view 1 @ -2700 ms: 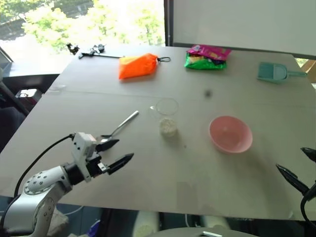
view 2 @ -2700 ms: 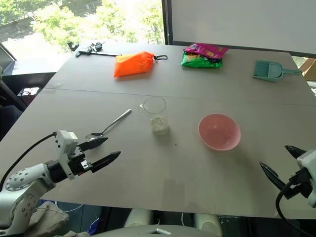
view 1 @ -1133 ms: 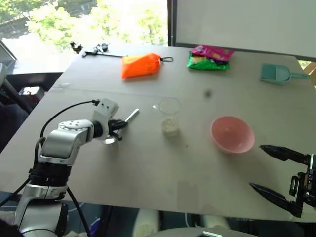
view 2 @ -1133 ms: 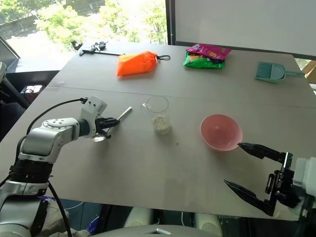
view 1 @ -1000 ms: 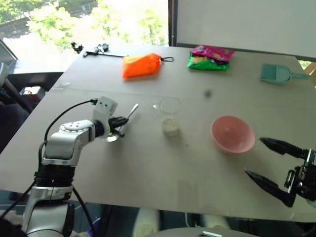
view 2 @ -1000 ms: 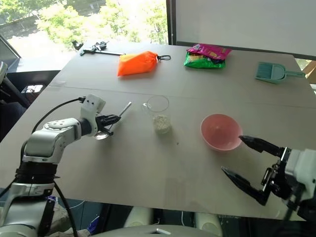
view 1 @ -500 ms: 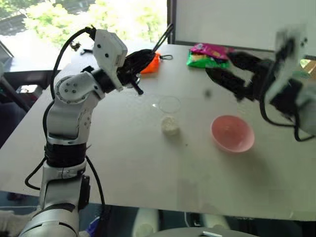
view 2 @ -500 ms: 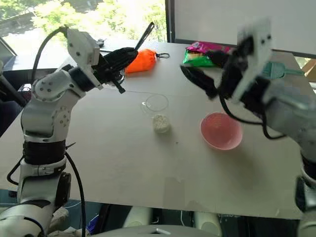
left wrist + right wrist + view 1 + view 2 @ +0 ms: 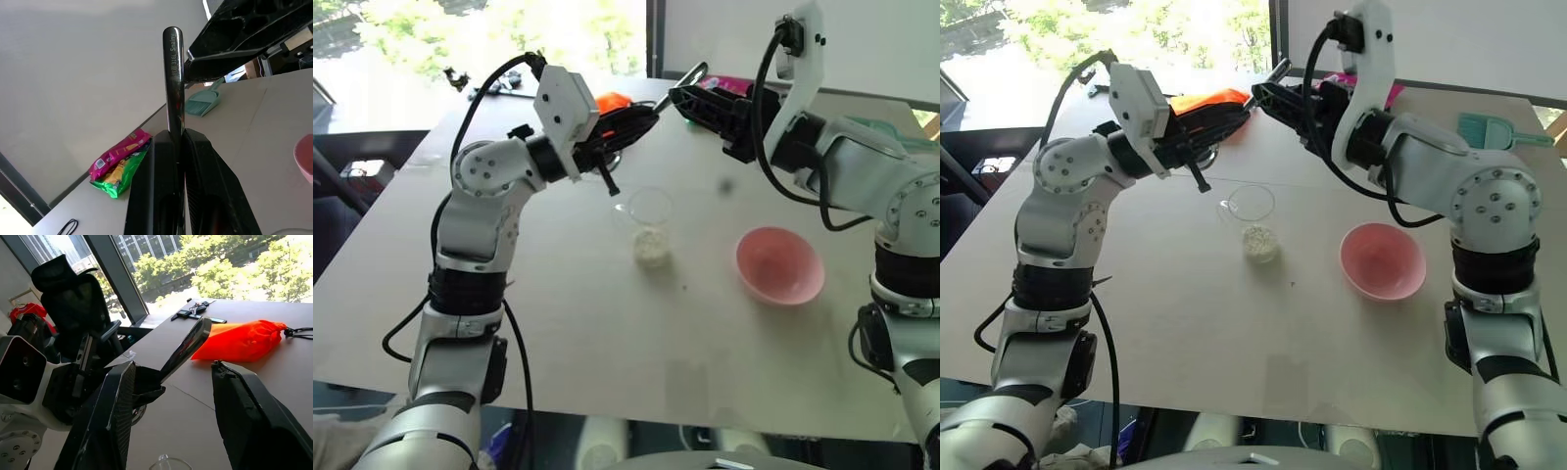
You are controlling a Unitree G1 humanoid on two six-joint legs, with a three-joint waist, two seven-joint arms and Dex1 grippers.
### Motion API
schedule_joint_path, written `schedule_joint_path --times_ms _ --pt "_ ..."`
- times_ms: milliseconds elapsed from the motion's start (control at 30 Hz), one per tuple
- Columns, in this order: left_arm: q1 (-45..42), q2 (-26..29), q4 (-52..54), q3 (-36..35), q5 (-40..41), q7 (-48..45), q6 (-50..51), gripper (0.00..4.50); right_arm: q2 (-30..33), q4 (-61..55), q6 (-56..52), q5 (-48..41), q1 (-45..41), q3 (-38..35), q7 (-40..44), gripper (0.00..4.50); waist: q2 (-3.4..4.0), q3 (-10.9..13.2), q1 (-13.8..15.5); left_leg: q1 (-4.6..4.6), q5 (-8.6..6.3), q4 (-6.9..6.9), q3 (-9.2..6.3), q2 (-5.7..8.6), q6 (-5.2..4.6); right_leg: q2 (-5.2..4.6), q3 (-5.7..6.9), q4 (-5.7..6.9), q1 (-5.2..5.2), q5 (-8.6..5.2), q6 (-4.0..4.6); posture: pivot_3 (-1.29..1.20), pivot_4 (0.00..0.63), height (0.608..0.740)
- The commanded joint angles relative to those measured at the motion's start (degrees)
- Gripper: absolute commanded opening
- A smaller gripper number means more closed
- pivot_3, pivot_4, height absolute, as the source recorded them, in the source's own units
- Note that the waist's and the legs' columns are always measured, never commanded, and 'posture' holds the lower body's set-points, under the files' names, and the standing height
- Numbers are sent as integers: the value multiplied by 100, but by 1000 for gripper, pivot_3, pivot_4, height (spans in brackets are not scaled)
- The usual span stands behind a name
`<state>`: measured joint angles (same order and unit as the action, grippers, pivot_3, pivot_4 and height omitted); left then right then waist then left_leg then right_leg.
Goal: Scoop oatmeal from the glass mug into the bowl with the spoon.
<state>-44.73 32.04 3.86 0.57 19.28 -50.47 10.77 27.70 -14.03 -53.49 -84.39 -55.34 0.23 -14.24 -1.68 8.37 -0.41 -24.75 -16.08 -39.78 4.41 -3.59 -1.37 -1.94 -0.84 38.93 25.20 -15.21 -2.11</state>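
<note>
left wrist view, left hand [image 9: 174, 142] clamping upright spoon [image 9: 174, 73]

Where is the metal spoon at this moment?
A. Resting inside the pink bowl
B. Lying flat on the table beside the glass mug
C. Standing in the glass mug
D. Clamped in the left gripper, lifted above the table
D: the left gripper is shut on the spoon, whose handle sticks up past the fingertips, well above the glass mug and the pink bowl.

My two grippers crowd the air above the glass mug [image 9: 649, 209]. The bowl [image 9: 779, 265] lies apart from it, bare table [image 9: 607, 323] all around.
</note>
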Motion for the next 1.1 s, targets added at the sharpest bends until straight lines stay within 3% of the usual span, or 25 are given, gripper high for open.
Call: schedule_joint_path --times_ms 33,200,233,400,467,600,667,767,900,1100 --pt "-66 -15 181 -61 46 -64 -160 0 -123 0 46 12 -195 -245 75 2488 1 0 -22 2 0 -10 -2 -3 0 3 0 8 -3 0 0 0 150 740" --pt "6 -43 314 -28 54 -136 -190 0 -204 58 -16 -82 -183 -401 74 179 2 1 -31 2 0 -29 -6 -5 -1 7 -2 21 -7 0 0 0 150 740" --pt "12 -51 307 -20 41 -137 -201 0 -206 61 -23 -121 -172 -424 65 66 2 1 -30 2 0 -29 -6 -5 -1 7 -2 21 -6 0 0 0 150 740" --pt "65 -87 322 46 18 -169 -190 0 -245 195 -51 -278 -120 -524 29 66 4 2 -29 -1 0 -29 -8 -6 -1 4 0 17 -7 0 0 0 150 740" --pt "51 -195 337 -252 570 93 602 0 -234 235 -31 -429 -25 -655 -55 66 4 2 -28 -1 0 -29 -9 -5 -1 5 0 17 -8 0 0 0 150 740" --pt "236 -46 268 -1054 1477 612 2023 1453 -241 187 166 -782 171 -971 -476 0 4 2 -52 0 0 -31 -12 -11 -1 5 0 19 -8 0 0 0 150 740" --pt "475 143 388 -1378 1972 775 2825 2485 -242 109 284 -917 333 -1136 -711 0 7 4 -80 2 0 -31 -8 -31 -1 6 -4 21 -7 0 0 0 150 740" --pt "1044 391 528 -1626 2279 783 3391 3605 -369 -26 520 -1093 558 -1326 -1009 0 10 5 -89 2 0 -31 -7 -37 0 8 -2 24 -6 0 0 0 150 740" --pt "2372 671 922 -1286 1806 499 3034 3605 -782 -358 1118 -1058 843 -1512 -1452 0 24 6 -128 9 0 -29 7 -39 1 4 -11 25 -6 0 0 0 150 740" --pt "2586 634 610 -666 950 432 2156 3605 -775 -286 1434 -1074 714 -1664 -1558 0 25 7 -13 13 0 -41 3 -33 1 7 -6 53 -7 0 1 0 150 740"
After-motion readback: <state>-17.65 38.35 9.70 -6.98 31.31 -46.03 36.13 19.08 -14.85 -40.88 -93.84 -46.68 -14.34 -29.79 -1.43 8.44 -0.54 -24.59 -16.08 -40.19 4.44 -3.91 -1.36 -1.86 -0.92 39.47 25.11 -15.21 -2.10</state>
